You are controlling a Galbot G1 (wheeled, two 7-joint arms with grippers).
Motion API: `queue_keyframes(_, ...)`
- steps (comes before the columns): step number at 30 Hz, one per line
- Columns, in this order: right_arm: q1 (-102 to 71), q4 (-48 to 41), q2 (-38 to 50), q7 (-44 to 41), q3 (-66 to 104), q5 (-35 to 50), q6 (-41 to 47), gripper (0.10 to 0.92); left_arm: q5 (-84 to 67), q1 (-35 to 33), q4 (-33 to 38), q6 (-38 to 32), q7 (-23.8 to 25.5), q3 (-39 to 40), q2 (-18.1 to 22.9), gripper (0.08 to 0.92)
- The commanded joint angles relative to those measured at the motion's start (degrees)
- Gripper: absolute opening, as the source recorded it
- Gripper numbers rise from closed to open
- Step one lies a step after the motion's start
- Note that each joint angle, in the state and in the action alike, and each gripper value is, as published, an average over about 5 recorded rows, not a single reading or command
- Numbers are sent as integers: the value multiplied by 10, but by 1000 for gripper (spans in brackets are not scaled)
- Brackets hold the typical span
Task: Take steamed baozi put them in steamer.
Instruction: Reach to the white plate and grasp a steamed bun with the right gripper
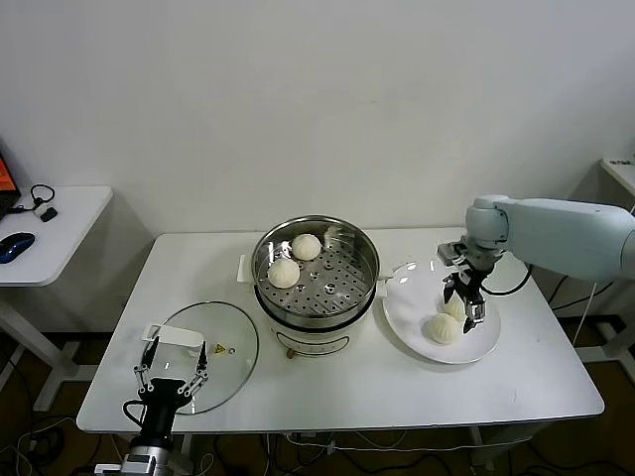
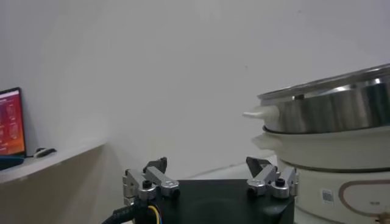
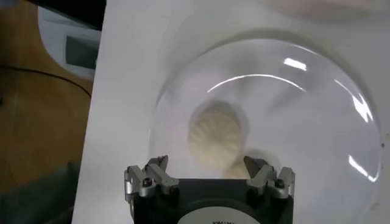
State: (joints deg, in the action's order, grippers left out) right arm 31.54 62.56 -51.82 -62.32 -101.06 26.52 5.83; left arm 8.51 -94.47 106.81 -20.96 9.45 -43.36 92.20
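Head view alone shows two baozi in steamer, two beneath right gripper, its fingers apart, left gripper spread, idle beside glass lid.

Shiny round stainless-steel steamer, perforated metal tray; matt pleated cream dough baozi; glossy white plate; clear glass lid.

Even, bright indoor light falls from above, leaving only soft, short shadows on the white worktop. The steel steamer carries bright reflections along its rim. The glass lid near the front left corner of the worktop shows faint sheen. In the right wrist view the plate bears curved white glare streaks, and the bun on it is soft and out of focus. The left wrist view is dimmer and greyish, slightly hazy.
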Motion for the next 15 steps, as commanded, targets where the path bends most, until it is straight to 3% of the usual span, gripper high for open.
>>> queue_keyframes(1, -65, -24, -3, 15, 49, -24, 10, 823, 1, 0, -1, -1, 0, 0, 23, 823)
queue_keyframes(15, -83, -42, -12, 21, 67, -38, 11, 823, 0, -1, -1, -3, 0, -2, 22, 823)
